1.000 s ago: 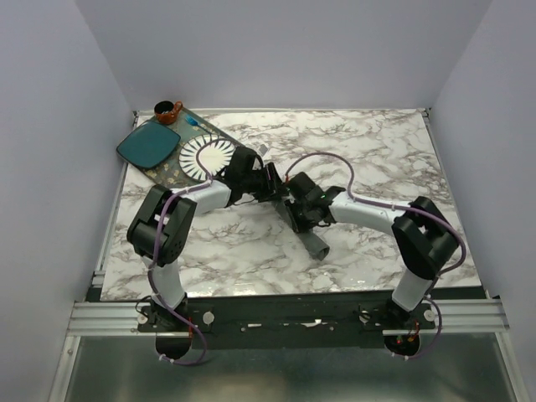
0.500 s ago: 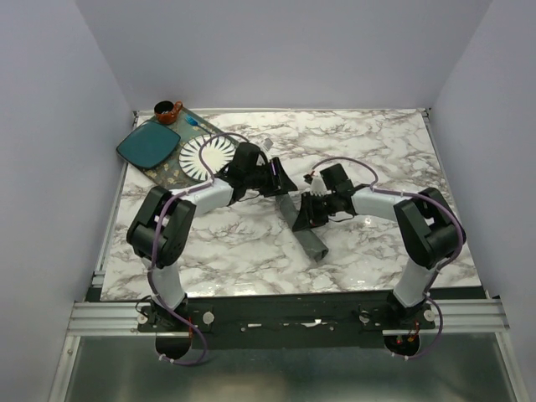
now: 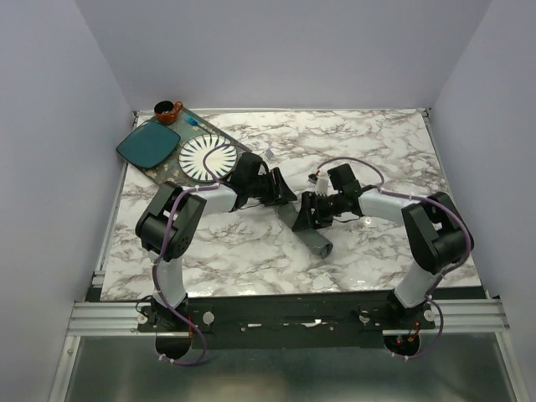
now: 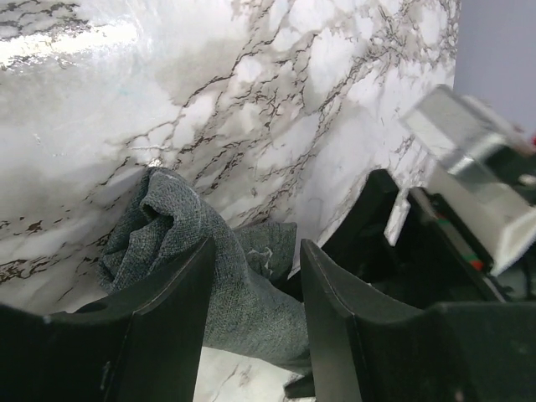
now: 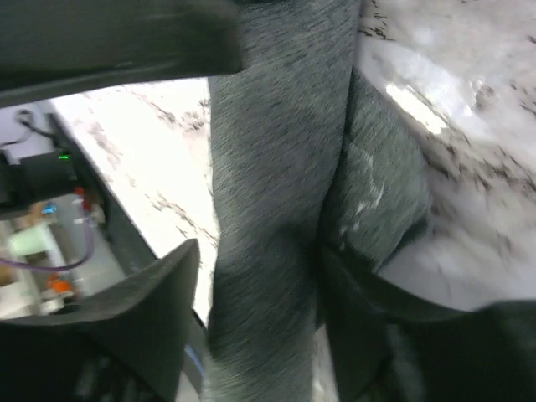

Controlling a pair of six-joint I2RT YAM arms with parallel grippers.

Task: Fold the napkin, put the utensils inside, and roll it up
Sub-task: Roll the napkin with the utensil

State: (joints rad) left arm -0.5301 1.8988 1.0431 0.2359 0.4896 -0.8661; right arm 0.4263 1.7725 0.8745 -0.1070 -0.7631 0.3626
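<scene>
The napkin (image 3: 315,239) is a dark grey roll lying on the marble table, running from the centre toward the near right. My left gripper (image 3: 283,194) stands at its far end, jaws open, with the roll's end (image 4: 167,226) between the fingers (image 4: 167,318). My right gripper (image 3: 306,211) is beside it on the right, jaws open and straddling the roll (image 5: 285,167), with a gap at one finger (image 5: 151,310). The two grippers are close together; the right one (image 4: 394,234) shows in the left wrist view. A blue utensil lies on the tray at the far left.
At the far left a dark tray (image 3: 172,172) holds a white ribbed plate (image 3: 207,157) and a teal square plate (image 3: 148,144), with a brown cup (image 3: 167,110) behind. Purple cables (image 3: 343,161) loop over both arms. Walls close in the left, right and back.
The grippers were pressed together over the napkin's far end. The right gripper has since turned and opened wider, and the left has shifted slightly right and nearer. The roll stays put.
</scene>
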